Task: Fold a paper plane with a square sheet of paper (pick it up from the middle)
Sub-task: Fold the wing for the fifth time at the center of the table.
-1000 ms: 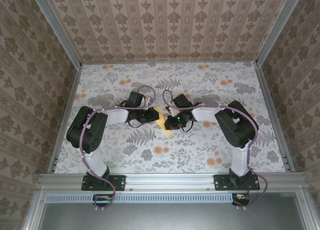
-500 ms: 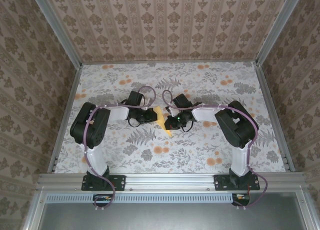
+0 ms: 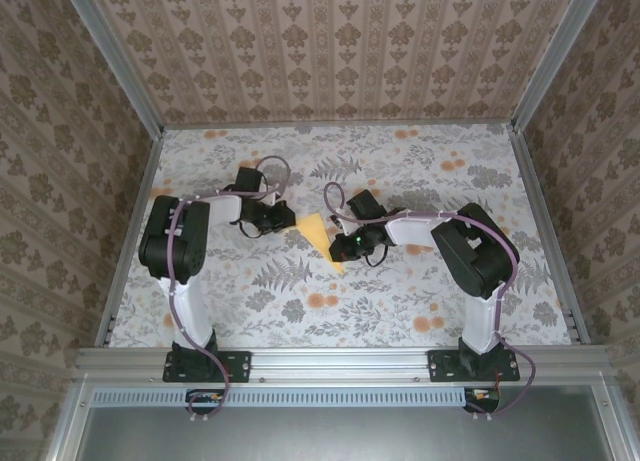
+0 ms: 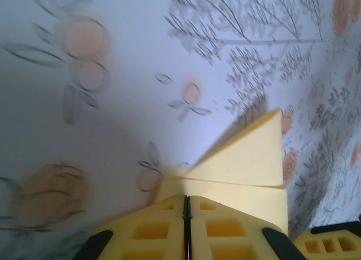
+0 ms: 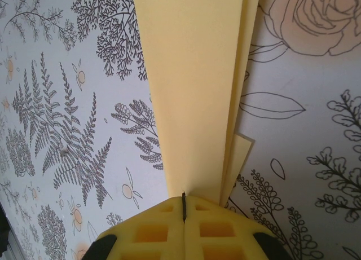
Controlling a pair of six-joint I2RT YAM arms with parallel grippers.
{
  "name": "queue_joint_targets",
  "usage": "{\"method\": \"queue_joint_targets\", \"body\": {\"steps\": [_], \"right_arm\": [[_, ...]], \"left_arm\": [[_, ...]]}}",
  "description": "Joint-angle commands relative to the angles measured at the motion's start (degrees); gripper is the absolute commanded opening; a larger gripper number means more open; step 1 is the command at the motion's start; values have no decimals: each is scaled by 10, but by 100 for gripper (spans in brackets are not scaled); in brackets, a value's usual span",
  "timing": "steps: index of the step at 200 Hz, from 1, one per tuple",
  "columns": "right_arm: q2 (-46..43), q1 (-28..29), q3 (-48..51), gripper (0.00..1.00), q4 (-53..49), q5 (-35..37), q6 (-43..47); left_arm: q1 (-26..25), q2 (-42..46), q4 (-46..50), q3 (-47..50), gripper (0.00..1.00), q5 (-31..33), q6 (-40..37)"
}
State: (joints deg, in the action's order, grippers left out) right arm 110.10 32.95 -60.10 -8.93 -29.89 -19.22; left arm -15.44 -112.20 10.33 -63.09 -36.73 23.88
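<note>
The paper plane [image 3: 316, 228] is a folded piece of plain yellow paper at the middle of the table, with a pointed end toward the near side. My right gripper [image 3: 338, 243] is shut on it from the right. In the right wrist view its layered folds [image 5: 192, 91] run away from the right gripper [image 5: 184, 197]. My left gripper [image 3: 289, 219] stands just left of the paper with its jaws nearly shut. In the left wrist view the paper [image 4: 248, 158] lies right in front of the left gripper [image 4: 186, 197]; I cannot tell whether its edge is pinched.
The table wears a floral cloth [image 3: 420, 171] with orange blotches and grey ferns. Patterned walls and aluminium rails [image 3: 130, 231] close it in on three sides. A yellow finger of the right gripper [image 4: 330, 242] shows at the lower right of the left wrist view.
My left gripper has drawn back to the left and slightly farther from me, uncovering more of the yellow paper. The right gripper and the paper have stayed put.
</note>
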Motion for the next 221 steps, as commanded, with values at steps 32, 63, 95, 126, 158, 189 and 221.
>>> {"method": "queue_joint_targets", "body": {"steps": [32,63,95,126,158,189,221], "right_arm": [[17,1,32,0,-121,58,1],[15,2,31,0,-118,55,-6],[12,2,30,0,-114,52,-11],[9,2,31,0,-113,50,-13],[6,2,32,0,-113,49,-14],[7,1,37,0,-113,51,-12],[9,1,44,0,-115,53,-11]], "left_arm": [[43,33,17,-18,11,56,-24],[-4,114,-4,25,11,59,-15],[-73,127,-43,60,8,65,18],[-127,98,-72,68,6,58,39],[-145,56,-76,66,3,62,43],[-134,32,-73,69,2,88,38],[-81,30,-92,86,1,87,34]]}}
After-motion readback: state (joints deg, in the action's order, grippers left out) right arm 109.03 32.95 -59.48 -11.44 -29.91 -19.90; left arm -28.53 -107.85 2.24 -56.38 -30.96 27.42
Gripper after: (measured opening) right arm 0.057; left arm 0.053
